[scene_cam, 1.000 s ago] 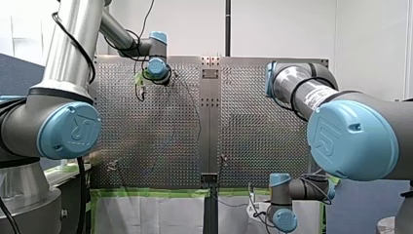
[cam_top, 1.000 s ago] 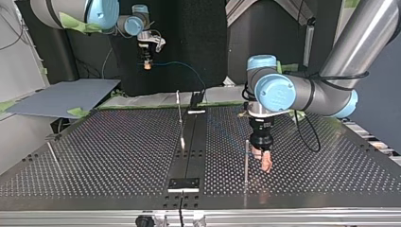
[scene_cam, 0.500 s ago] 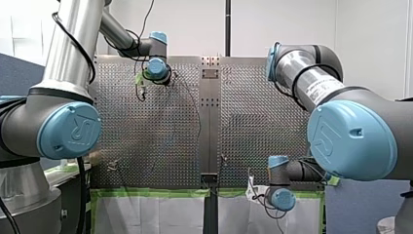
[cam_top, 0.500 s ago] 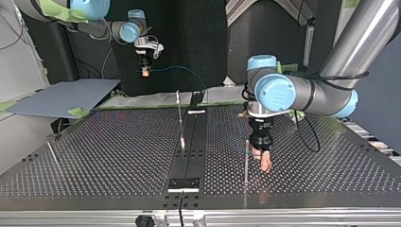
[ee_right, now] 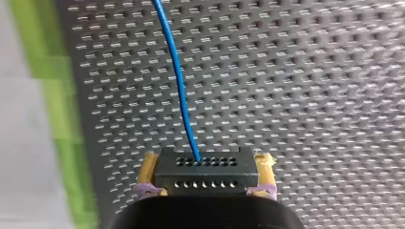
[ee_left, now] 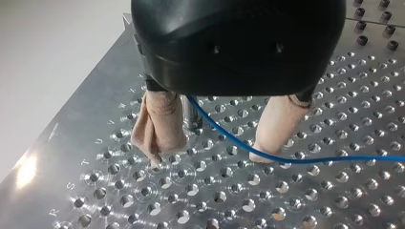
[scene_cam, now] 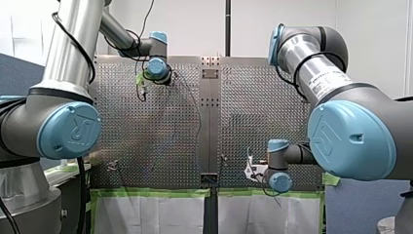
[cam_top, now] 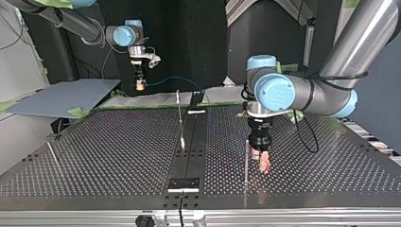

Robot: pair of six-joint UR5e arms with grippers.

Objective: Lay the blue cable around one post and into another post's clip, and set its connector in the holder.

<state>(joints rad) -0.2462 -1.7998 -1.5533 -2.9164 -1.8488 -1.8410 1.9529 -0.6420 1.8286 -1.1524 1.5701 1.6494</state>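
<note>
None of the three steps looks done: the right gripper clamps the black multi-hole connector off the table, while the left gripper, fingers apart, straddles the thin blue cable beside a slim metal post.

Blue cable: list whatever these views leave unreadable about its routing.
Left wrist view: the black body of my left gripper hides where the thin blue cable meets the slim metal post.
Top view: the cable is too thin to trace across the perforated metal table.
</note>
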